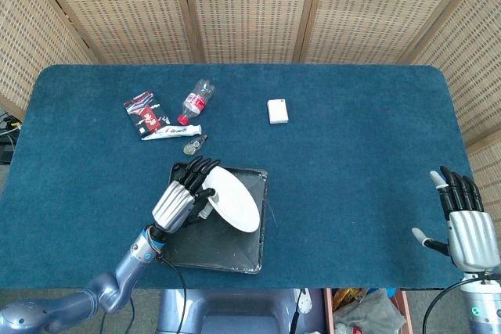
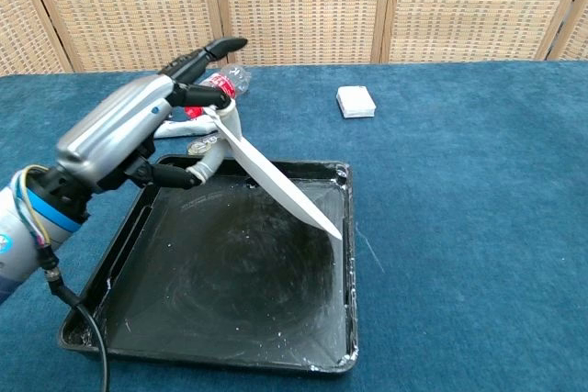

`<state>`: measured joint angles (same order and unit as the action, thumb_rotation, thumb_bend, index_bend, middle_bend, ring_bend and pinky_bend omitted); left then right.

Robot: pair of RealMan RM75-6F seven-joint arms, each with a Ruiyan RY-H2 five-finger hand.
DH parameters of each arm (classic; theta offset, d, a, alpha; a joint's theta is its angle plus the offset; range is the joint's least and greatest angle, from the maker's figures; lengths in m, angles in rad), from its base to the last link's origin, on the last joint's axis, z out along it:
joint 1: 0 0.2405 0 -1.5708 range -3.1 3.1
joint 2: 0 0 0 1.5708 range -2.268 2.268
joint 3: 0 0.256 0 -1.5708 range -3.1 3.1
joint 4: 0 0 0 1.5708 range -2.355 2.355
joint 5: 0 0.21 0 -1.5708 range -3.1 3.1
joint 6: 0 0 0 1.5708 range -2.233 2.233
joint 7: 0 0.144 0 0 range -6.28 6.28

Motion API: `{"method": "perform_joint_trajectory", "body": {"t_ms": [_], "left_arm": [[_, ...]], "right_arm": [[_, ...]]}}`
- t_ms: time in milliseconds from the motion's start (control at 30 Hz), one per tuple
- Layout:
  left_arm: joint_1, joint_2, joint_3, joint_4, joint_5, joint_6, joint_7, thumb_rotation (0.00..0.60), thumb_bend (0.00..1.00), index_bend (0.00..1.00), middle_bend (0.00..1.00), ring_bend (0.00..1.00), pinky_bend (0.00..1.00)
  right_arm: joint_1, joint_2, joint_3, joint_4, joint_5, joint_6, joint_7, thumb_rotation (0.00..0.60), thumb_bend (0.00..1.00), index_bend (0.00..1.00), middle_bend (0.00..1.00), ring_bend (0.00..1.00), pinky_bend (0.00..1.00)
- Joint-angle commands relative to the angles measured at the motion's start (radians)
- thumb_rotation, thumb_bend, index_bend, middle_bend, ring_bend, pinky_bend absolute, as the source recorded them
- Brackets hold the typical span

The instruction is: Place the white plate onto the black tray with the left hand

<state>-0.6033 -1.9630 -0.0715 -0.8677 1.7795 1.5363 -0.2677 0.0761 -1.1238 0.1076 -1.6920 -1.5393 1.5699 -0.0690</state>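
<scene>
The left robot hand [image 2: 138, 135] pinches the white plate [image 2: 276, 178] by its rim, holding it tilted above the black tray [image 2: 345, 254] so the free edge leads downward. The plate is not yet resting on the tray. The right robot hand [image 1: 467, 228] is held open and empty above the table [image 1: 360, 154], well apart.

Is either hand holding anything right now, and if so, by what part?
The left hand holds the white plate by its rim at the upper edge, tilted above the black tray. The right hand holds nothing.
</scene>
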Motion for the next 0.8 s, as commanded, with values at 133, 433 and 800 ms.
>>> {"method": "perform_joint_trajectory", "body": {"t_ms": [133,433,800], "left_arm": [[-0.006,0.002,0.020,0.013,-0.016,-0.035,-0.014,0.600,0.21,0.57,0.00,0.00,0.00],[-0.003,0.245,0.085,-0.294,-0.104,-0.291,0.182,0.600,0.00,0.00,0.00,0.00,0.00],[-0.001,0.606,0.100,-0.768,-0.290,-0.502,0.410,0.600,0.00,0.00,0.00,0.00,0.00]], "right_arm": [[0.000,0.000,-0.001,0.001,0.000,-0.001,0.000,0.600,0.00,0.00,0.00,0.00,0.00],[-0.002,-0.002,-0.003,-0.001,-0.004,0.002,-0.003,0.600,0.00,0.00,0.00,0.00,0.00],[-0.003,-0.007,-0.008,-0.002,-0.011,0.003,-0.015,0.600,0.00,0.00,0.00,0.00,0.00]]}}
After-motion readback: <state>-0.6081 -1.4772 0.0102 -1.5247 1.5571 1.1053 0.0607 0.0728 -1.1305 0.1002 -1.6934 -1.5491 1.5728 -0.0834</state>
